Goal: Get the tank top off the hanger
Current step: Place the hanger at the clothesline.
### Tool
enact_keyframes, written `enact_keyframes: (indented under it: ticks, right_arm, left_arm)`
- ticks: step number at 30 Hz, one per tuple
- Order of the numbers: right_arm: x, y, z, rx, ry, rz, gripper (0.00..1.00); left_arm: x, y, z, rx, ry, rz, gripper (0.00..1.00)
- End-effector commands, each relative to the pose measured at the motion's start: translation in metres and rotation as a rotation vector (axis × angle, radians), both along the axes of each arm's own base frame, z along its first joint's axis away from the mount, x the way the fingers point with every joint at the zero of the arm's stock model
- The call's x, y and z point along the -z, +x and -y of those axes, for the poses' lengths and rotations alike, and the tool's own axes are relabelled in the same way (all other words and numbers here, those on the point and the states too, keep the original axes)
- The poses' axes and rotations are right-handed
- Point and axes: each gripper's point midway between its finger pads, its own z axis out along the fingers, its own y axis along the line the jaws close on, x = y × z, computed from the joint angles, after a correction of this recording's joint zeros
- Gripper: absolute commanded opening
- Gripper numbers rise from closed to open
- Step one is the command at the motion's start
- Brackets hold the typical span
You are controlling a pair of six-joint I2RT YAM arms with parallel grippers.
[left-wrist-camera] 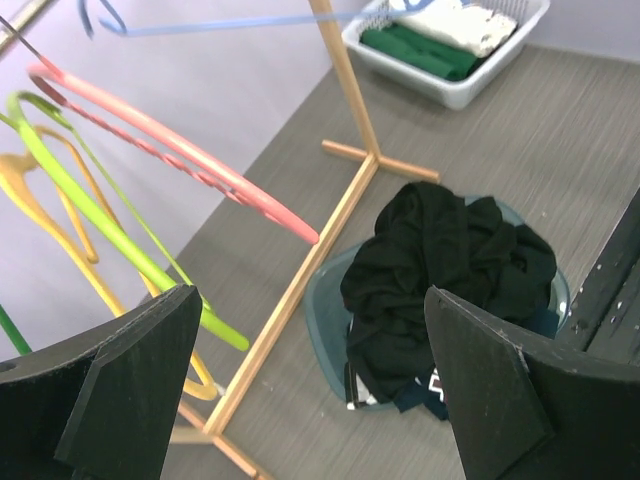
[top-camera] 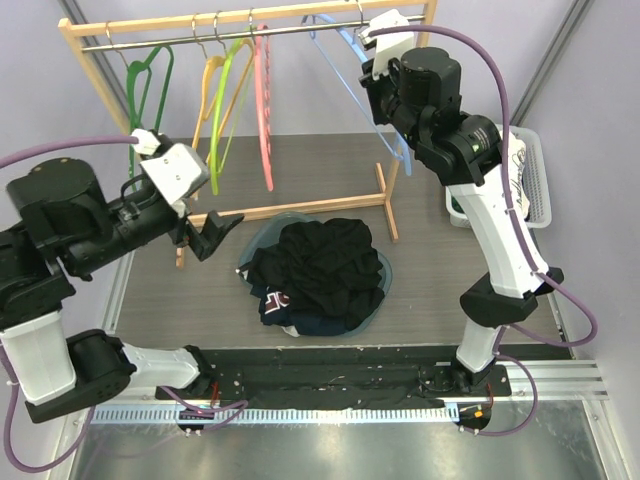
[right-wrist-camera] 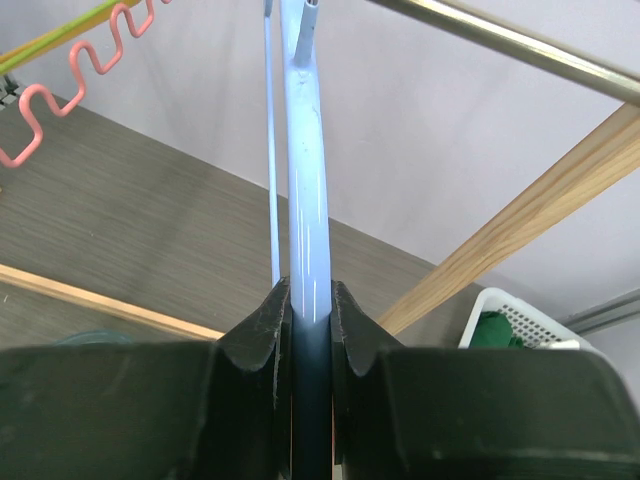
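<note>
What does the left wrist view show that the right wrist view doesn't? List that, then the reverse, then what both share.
Only left wrist: the open left claw, the dark clothes pile in its basin, and the yellow hanger.
Only right wrist: the right claw shut on the blue hanger.
Both: blue hanger, pink hanger, wooden rack, white basket.
</note>
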Motion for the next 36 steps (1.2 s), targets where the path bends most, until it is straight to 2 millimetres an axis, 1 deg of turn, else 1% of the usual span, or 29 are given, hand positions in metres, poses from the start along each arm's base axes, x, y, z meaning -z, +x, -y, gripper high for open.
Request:
enact_keyframes:
  ticks: [1,3,6,10,14,19,23,26,29,31,33,36]
  right_arm:
    - [-0.053,-0.003,0.009,0.012,0.092,0.157,0.01]
    - [-0.053,-0.001,0.01,0.011,0.098,0.157,0.01]
    - [-0.047,0.006,0.012,0.019,0.092,0.146,0.01]
    - [-0.037,0.017,0.011,0.013,0.089,0.12,0.01]
    - [-0.024,0.026,0.004,-0.01,0.084,0.09,0.01]
    - [-0.018,0.037,0.004,-0.012,0.094,0.079,0.01]
    - [-0.011,0.041,0.001,-0.026,0.1,0.064,0.01]
    - [-0.002,0.044,-0.002,-0.038,0.097,0.042,0.01]
    - [0.009,0.047,-0.009,-0.057,0.096,0.013,0.01]
    - [0.013,0.047,-0.013,-0.069,0.11,-0.003,0.01]
    - [0.016,0.05,-0.016,-0.071,0.125,-0.013,0.01]
    - [0.015,0.049,-0.023,-0.09,0.139,-0.009,0.01]
  left_arm:
    - [0.015,0.01,-0.001,-0.035,0.055,-0.03,1.0]
    - [0.016,0.012,-0.001,-0.041,0.054,-0.039,1.0]
    - [0.017,0.014,0.0,-0.041,0.054,-0.044,1.0]
    - [0.018,0.017,0.001,-0.043,0.055,-0.052,1.0]
    - [0.019,0.018,0.002,-0.044,0.051,-0.063,1.0]
    - [0.023,0.025,0.011,-0.034,0.06,-0.083,1.0]
    - [0.023,0.029,0.012,-0.04,0.064,-0.085,0.99]
    - [0.026,0.028,0.018,-0.016,0.062,-0.1,1.0]
    - [0.027,0.03,0.019,-0.019,0.063,-0.108,1.0]
    - [0.028,0.03,0.02,-0.015,0.065,-0.109,1.0]
    - [0.028,0.031,0.019,-0.02,0.064,-0.11,1.0]
    - [0.027,0.032,0.019,-0.024,0.062,-0.11,1.0]
